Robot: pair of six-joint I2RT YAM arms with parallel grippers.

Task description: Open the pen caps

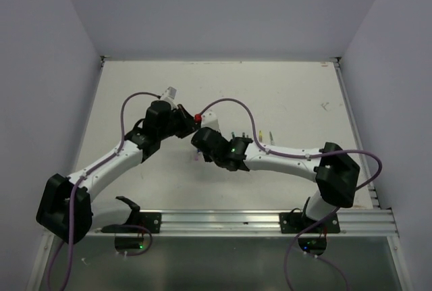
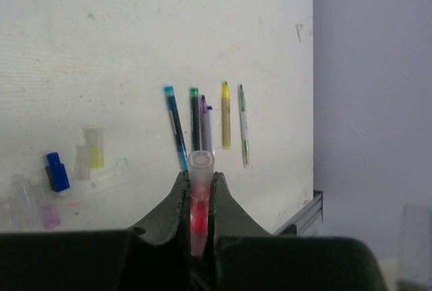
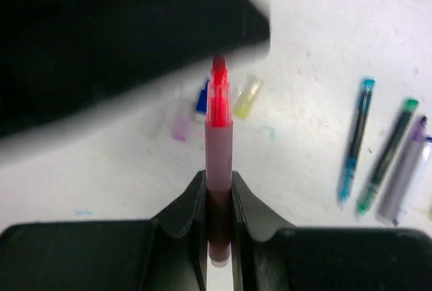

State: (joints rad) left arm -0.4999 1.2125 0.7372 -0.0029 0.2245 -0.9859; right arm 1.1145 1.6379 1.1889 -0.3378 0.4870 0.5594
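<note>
Pen cap (image 2: 200,169), clear tube with red inside, pinched in left gripper (image 2: 200,181), jaws closed narrow on it, above table (image 2: 135,48). Right gripper (image 3: 219,186) jaws clamped narrow on pale pink pen (image 3: 218,136) barrel, red tip pointing at left gripper; contact unclear. Other pens (image 2: 177,129) in row on table. Loose blue cap (image 2: 57,171) and yellow cap (image 2: 94,148) well left of them.

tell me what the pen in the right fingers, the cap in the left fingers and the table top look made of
The pen: frosted translucent plastic, a pink tint showing through its cloudy barrel. The cap: seemingly the same smooth plastic, see-through at the rim, red inside. The table top: matte white, ink-marked; painted board or laminate, I cannot tell which.
</note>
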